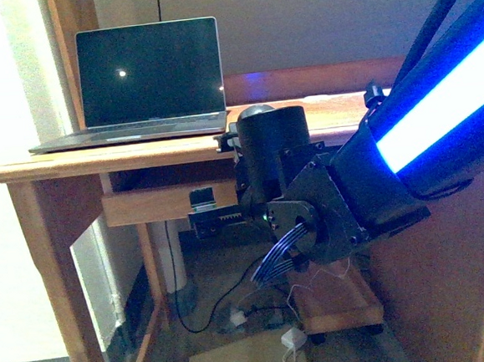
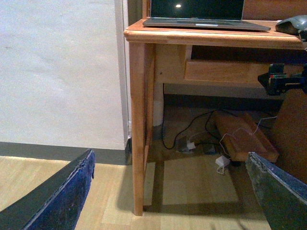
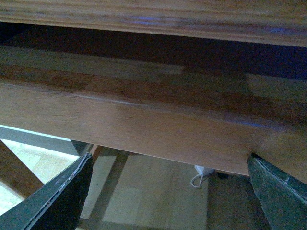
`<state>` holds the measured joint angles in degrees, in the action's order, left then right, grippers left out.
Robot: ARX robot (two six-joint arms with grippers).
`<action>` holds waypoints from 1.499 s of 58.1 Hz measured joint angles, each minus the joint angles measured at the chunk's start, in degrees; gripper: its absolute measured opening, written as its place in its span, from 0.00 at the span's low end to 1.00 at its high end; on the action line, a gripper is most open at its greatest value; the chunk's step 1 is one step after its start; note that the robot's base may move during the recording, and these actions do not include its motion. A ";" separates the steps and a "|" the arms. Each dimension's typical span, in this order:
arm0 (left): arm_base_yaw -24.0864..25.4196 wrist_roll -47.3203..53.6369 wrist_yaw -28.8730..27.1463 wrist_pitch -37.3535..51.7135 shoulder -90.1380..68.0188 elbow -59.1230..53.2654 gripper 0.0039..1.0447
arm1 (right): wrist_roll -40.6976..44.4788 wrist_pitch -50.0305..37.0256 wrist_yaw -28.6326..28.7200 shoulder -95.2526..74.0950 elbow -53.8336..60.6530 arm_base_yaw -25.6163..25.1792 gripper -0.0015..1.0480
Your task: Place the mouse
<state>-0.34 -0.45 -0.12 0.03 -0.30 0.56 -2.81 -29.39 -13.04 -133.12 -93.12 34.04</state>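
Black right gripper (image 3: 168, 191): jaws apart, empty, below the wooden worktop's (image 1: 139, 157) front edge. Left gripper (image 2: 172, 191): jaws apart, empty, facing the desk leg. Mouse (image 1: 256, 111): dark grey, on the worktop, right of the open laptop (image 1: 142, 80). Underneath: drawer (image 1: 151, 203), cables on pale wood floor (image 2: 192, 187). Wall: white.

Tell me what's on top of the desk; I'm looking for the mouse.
An open laptop stands on the desk. The mouse lies beside it, apart; in the front view the right arm covers most of it.
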 joint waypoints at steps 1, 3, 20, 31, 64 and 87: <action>0.00 0.00 0.00 0.00 0.00 0.00 0.93 | -0.09 -0.20 0.22 0.02 0.13 -0.04 0.93; 0.00 -0.02 0.00 0.00 0.00 0.00 0.93 | -0.24 -0.85 0.68 0.26 0.76 -0.22 0.93; 0.00 0.00 0.00 0.00 0.00 0.00 0.93 | -1.40 -8.52 5.44 13.97 18.08 -5.90 0.93; 0.00 0.00 0.00 0.00 0.00 0.00 0.93 | -4.00 -13.55 10.36 29.18 34.03 -10.19 0.93; 0.00 0.00 0.00 0.00 0.00 0.00 0.93 | -9.49 -5.57 13.97 87.47 80.32 -14.80 0.93; 0.02 -0.02 0.00 0.00 0.00 0.00 0.93 | -12.98 27.52 8.39 127.45 89.24 -22.97 0.86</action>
<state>-0.32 -0.47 -0.12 0.03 -0.30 0.56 -15.79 -1.87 -4.64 -5.67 -3.88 11.07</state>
